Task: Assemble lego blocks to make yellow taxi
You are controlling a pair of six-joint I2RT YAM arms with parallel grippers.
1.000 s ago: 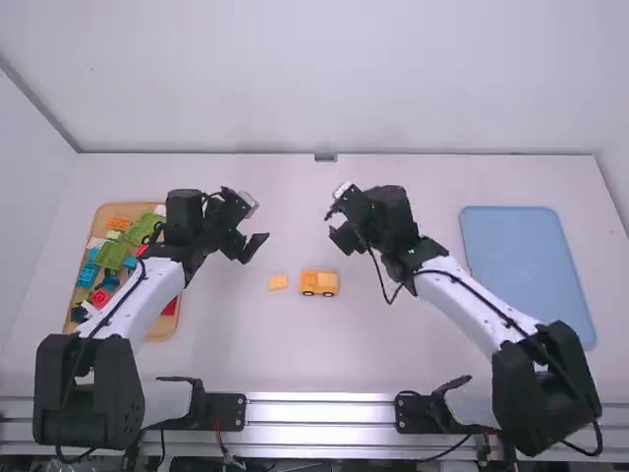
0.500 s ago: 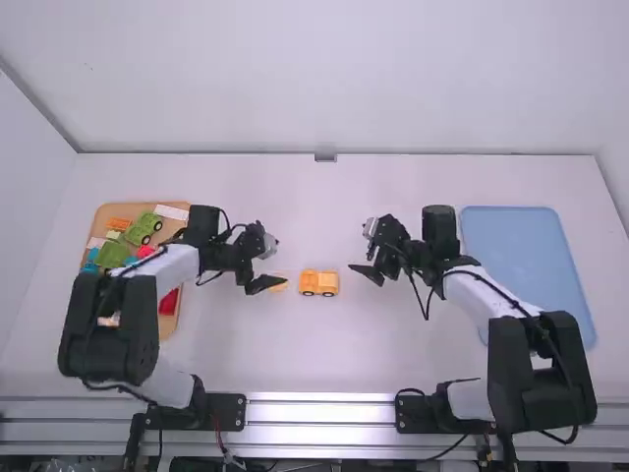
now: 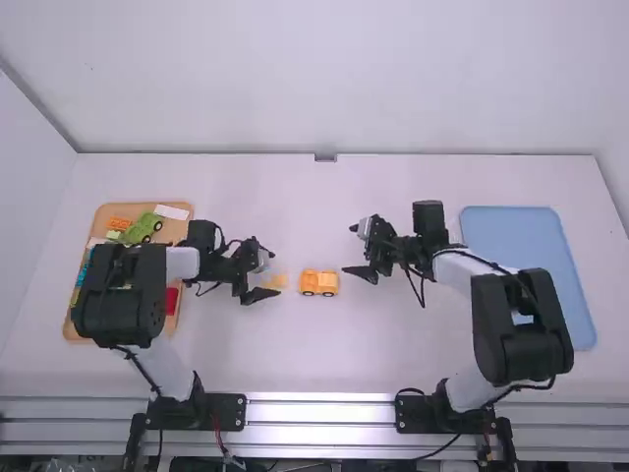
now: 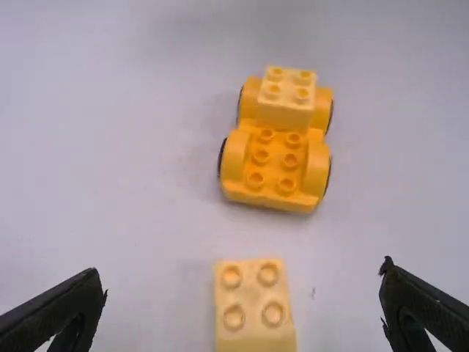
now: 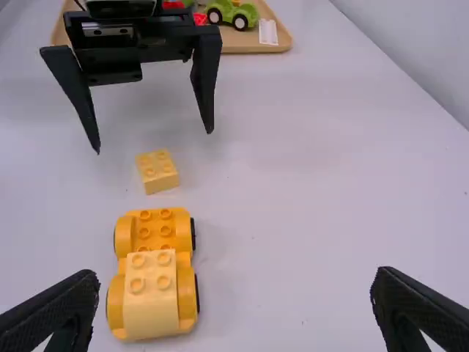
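Mid-table, my left gripper (image 3: 269, 274) is low over a loose pale yellow block (image 3: 276, 282). In the left wrist view, my left gripper (image 4: 242, 270) stands open, the block (image 4: 255, 323) lying studs up between its spread fingers, touched by neither. Just right of the block stands the orange-yellow wheeled car base (image 3: 318, 283); a pale yellow block (image 4: 284, 110) sits on one end, bare studs on the other. My right gripper (image 3: 349, 251) is to the right of the car. Seen from its own wrist, my right gripper (image 5: 237, 273) is open with nothing held.
A wooden tray (image 3: 183, 324) of mixed bricks and a green car (image 3: 144, 227) lies at the left, partly under the left arm. At the right is a blue tray (image 3: 526, 236), its near part partly covered by the right arm.
My left gripper has come rightward and toward the camera to the loose block. The right one has shifted toward the camera, going right and then slightly back left. Car and loose block have stayed put.
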